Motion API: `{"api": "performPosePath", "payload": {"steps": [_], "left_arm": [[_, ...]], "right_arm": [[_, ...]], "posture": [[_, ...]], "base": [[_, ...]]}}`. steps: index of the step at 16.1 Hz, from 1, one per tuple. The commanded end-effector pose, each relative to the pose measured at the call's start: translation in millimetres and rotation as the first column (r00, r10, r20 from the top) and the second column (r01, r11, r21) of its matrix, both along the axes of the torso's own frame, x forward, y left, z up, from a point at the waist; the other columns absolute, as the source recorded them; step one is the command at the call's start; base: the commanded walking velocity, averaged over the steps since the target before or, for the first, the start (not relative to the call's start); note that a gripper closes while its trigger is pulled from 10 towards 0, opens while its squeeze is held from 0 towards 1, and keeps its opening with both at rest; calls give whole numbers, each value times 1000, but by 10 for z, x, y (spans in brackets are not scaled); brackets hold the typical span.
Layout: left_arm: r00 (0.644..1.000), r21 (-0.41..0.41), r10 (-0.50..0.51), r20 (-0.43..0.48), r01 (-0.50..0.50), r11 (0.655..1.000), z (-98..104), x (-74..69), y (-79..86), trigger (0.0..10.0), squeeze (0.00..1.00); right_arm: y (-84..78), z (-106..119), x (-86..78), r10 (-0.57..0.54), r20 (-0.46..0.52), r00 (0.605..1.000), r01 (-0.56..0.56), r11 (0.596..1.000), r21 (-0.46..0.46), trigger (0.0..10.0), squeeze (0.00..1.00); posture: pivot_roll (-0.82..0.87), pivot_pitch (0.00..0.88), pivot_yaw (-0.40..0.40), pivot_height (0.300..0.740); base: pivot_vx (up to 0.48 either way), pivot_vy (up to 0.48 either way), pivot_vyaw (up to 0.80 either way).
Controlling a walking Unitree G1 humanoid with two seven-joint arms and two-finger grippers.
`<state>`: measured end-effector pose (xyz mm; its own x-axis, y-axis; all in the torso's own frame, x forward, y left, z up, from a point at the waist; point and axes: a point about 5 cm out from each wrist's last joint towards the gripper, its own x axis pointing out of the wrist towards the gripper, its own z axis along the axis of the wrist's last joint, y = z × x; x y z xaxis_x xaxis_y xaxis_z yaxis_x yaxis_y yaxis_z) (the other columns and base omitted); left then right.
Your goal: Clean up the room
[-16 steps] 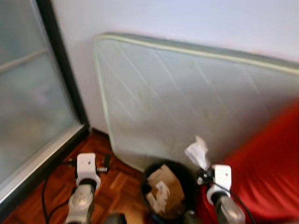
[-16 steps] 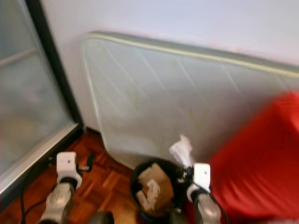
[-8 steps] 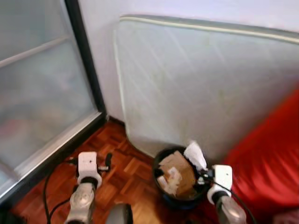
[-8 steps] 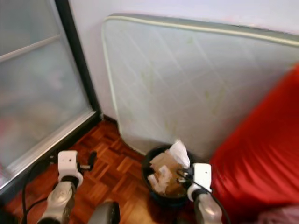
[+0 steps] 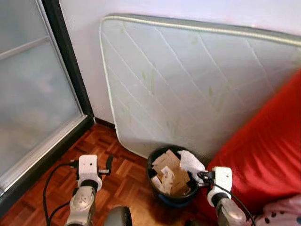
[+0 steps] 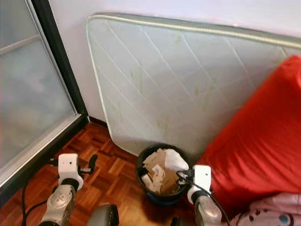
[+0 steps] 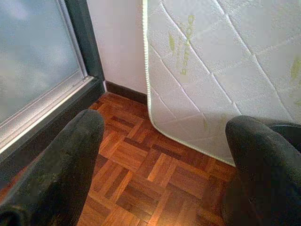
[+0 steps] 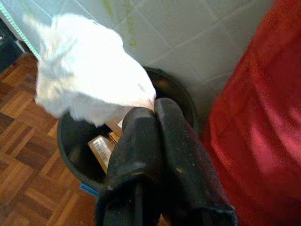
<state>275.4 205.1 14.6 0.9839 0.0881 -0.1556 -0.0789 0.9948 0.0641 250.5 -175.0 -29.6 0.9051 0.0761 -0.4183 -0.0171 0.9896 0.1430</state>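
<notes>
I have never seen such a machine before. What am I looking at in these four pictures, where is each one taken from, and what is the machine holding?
This is a humanoid robot tidying a room. The two wide pictures come from a stereo camera on its head, looking forward and down, so its two silver arms appear at the bottom. The other two come from cameras on its wrists, each looking along that gripper's two black fingers.

The right gripper is shut on a crumpled white piece of paper, holding it over the round black waste bin, which already contains brown cardboard scraps. The left gripper is open and holds nothing; it hangs over the wooden parquet floor.

Behind the bin, a pale quilted mattress leans against the white wall. A red fabric-covered piece of furniture is on the robot's right, and a frosted glass door with a dark frame on its left.
</notes>
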Motion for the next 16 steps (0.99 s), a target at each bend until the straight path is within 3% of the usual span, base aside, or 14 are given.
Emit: {"api": "performPosePath", "payload": {"steps": [1, 10, 16], "left_arm": [[1000, -7, -2, 17, 2, 1000, 42, 24, 15, 10000, 0], [1000, -8, -4, 22, 5, 1000, 60, 40, 15, 10000, 0], [999, -2, -15, 51, 15, 1000, 116, 54, 14, 10000, 0]], "right_arm": [[15, 5, 15, 1, -3, 1000, -1, 1000, 1, 10000, 0], [48, 16, 49, 10, -12, 1000, -10, 1000, 2, 10000, 0], [177, 160, 263, 83, 13, 996, -83, 996, 13, 10000, 0]], "posture": [[-7, 0, -12, 625], [-2, 0, -10, 625], [41, 15, -22, 625]], "base": [[371, 0, 0], [367, 0, 0], [0, 0, 0]]}}
